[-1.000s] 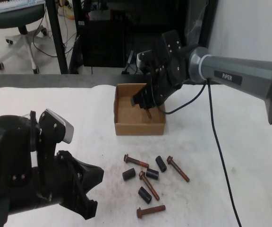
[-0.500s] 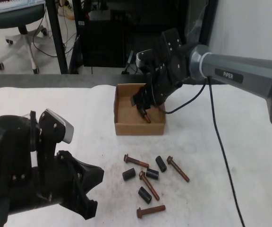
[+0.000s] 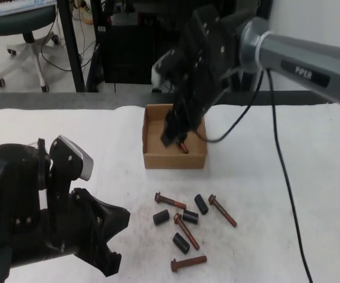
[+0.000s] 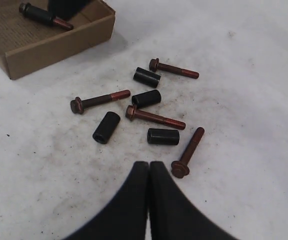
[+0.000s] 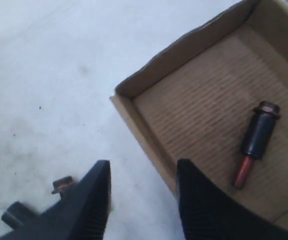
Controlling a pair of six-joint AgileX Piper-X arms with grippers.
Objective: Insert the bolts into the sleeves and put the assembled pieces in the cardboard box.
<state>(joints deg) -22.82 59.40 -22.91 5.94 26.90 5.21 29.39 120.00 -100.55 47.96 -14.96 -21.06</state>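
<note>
Assembled piece (image 5: 258,140) apart from right gripper (image 5: 143,166)

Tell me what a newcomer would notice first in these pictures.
The open right gripper hangs above the cardboard box, where one assembled piece, a bolt in its sleeve, lies inside. On the white bench, on the arms' side of the box, four loose bolts and four black sleeves lie scattered, with the shut left gripper near them.

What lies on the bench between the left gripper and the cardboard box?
In the left wrist view, four loose bolts and four black sleeves lie scattered on that stretch.
</note>
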